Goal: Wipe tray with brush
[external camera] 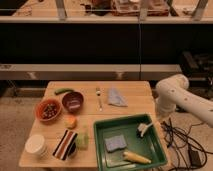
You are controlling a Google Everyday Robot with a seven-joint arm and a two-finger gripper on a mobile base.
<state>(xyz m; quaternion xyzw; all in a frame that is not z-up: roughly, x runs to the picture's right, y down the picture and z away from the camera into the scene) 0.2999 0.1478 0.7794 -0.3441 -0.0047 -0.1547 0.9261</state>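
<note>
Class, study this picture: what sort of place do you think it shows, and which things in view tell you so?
Probably a robotics lab staged as a dining spot. A wooden table carries bowls, a fork and a green tray; the white arm's gripper, shut on the brush, is at that tray's right edge, and cables trail on the floor.
</note>
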